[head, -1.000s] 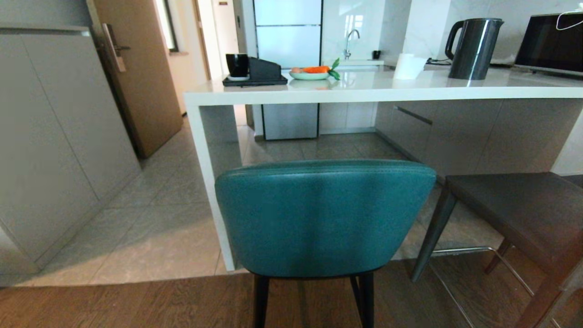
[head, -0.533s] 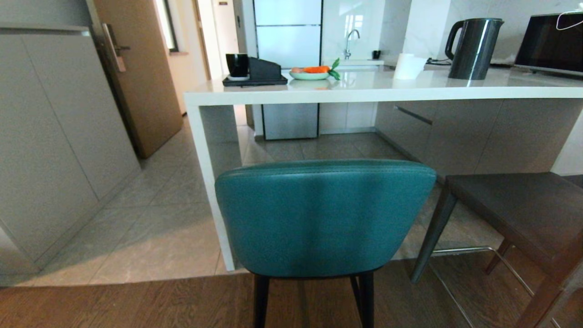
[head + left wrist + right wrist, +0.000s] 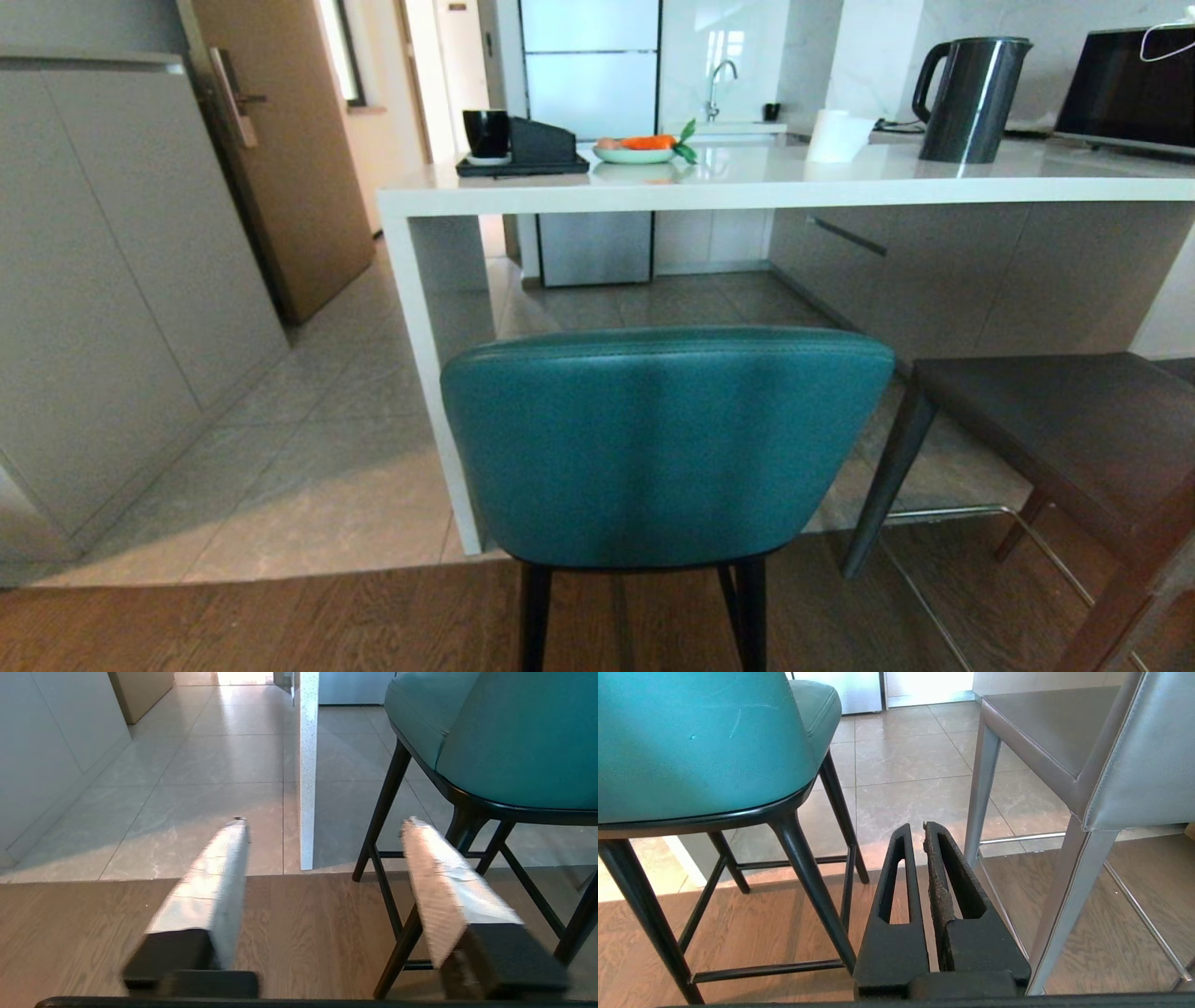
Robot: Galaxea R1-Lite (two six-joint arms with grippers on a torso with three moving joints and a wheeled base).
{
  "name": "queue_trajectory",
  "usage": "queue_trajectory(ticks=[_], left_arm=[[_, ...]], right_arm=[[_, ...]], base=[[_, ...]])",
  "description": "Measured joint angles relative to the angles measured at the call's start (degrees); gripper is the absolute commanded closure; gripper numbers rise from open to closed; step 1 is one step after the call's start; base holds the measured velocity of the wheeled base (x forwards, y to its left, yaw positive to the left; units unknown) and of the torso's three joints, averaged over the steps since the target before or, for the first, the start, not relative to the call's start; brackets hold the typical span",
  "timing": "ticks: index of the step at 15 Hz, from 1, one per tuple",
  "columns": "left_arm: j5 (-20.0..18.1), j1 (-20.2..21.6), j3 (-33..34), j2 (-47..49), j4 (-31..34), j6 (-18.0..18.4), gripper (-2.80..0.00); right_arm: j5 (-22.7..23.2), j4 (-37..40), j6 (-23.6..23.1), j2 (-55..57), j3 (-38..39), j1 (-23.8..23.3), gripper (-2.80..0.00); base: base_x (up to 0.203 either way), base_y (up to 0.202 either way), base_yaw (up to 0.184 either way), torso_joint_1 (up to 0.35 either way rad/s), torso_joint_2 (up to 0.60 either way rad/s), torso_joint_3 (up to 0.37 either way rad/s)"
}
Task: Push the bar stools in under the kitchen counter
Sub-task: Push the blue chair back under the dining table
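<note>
Teal stool [image 3: 665, 448] at 6 o'clock before kitchen counter [image 3: 784, 191]; grey stool [image 3: 1074, 429] at 4 o'clock. Left gripper [image 3: 322, 823] spread apart, empty; right gripper [image 3: 917, 828] closed, empty.

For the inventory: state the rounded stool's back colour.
Teal, on the rounded stool's back; clearest in the head view.

The white worktop [image 3: 775, 191] carries a black tray [image 3: 523, 166] with a black cup [image 3: 486, 133], a plate of orange food [image 3: 635, 149], a white paper roll [image 3: 837, 136] and a dark kettle [image 3: 971, 98]. On the floor [image 3: 327, 485], tile meeting wood, stand the teal stool [image 3: 665, 448] and the grey stool [image 3: 1074, 439].
</note>
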Motion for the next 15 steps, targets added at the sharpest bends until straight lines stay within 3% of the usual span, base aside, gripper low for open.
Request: queue_trajectory(ticks=[8, 9, 15], left_arm=[[0.02, 0.0, 0.0, 0.0, -0.02, 0.01, -2.8], [0.02, 0.0, 0.0, 0.0, -0.02, 0.02, 0.0], [0.02, -0.02, 0.0, 0.0, -0.02, 0.0, 0.0]], right_arm=[[0.0, 0.01, 0.01, 0.0, 0.0, 0.0, 0.0], [-0.01, -0.01, 0.04, 0.0, 0.0, 0.0, 0.0], [0.0, -0.01, 0.01, 0.0, 0.0, 0.0, 0.0]], base=[[0.0, 0.0, 0.0, 0.0, 0.0, 0.0], [0.0, 0.0, 0.0, 0.0, 0.0, 0.0], [0.0, 0.0, 0.0, 0.0, 0.0, 0.0]])
